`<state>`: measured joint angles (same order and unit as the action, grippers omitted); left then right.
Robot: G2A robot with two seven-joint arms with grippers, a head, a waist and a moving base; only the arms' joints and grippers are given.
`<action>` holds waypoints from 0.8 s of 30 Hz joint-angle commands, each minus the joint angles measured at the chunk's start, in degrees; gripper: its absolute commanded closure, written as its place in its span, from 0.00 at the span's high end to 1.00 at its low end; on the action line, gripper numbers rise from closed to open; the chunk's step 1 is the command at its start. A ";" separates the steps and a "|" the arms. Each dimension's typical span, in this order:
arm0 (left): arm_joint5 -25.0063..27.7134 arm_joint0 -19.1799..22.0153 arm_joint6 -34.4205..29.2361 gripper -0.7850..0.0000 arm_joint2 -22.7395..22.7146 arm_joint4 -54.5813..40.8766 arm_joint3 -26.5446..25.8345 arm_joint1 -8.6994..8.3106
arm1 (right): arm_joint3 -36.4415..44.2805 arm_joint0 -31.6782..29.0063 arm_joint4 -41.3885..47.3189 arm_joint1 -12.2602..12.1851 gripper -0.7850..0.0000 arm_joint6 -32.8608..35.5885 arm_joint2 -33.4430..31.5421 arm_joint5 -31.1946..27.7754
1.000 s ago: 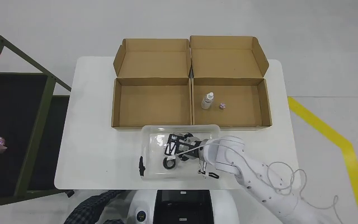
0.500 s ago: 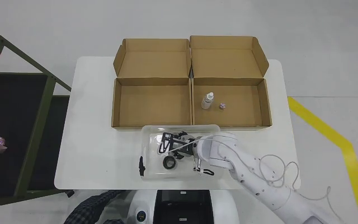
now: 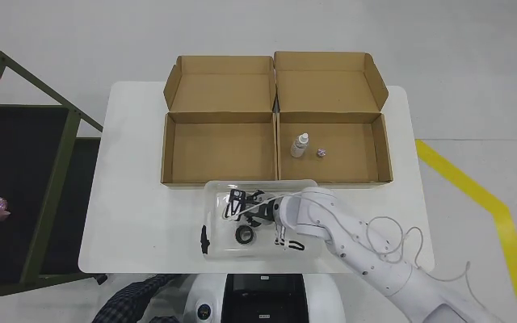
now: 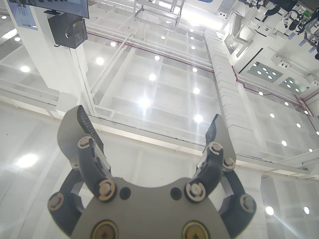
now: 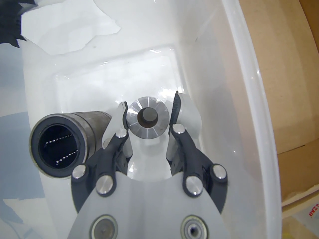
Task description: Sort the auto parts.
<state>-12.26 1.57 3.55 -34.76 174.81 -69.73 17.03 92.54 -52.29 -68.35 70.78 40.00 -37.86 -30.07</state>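
Clear-plastic bin [image 3: 212, 218], light, on the bench [image 3: 137, 161]: the right tool [image 5: 149, 105] is down inside it, close to one wall. A skewed lift could catch that wall and drag the bin.

Dark linear bearing [image 5: 64, 138], lying in the bin just beside the right tool's outer finger, perhaps touching it. Liable to be nudged or set rolling when the tool rises.

Steel bushing [image 5: 147, 118], standing on end on the bin floor, clamped by the right tool with a pad on either flank. It is smooth and flared and the hold is narrow, so it may slip or tip out.

Left tool [image 4: 148, 115]: away from the bin, aimed at the ceiling, spread wide, holding nothing.

Cardboard boxes, two, lids back, just beyond the bin: left box [image 3: 220, 152]; right box [image 3: 347, 157], holding a small bottle [image 3: 300, 145] and a tiny pinkish piece [image 3: 321, 152]. Their front walls must be cleared on the way from the bin.

Black parts [image 3: 242, 202]: tangled inside the bin, beside the right tool.
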 commanded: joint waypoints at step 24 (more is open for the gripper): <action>0.00 0.00 0.00 1.00 0.00 0.00 0.00 0.00 | 14.58 -8.84 4.47 -2.72 0.00 -3.89 -10.84 -2.95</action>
<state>-12.26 1.57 3.55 -34.76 174.81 -69.73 17.03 106.25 -60.49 -64.24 68.24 36.57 -47.96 -32.91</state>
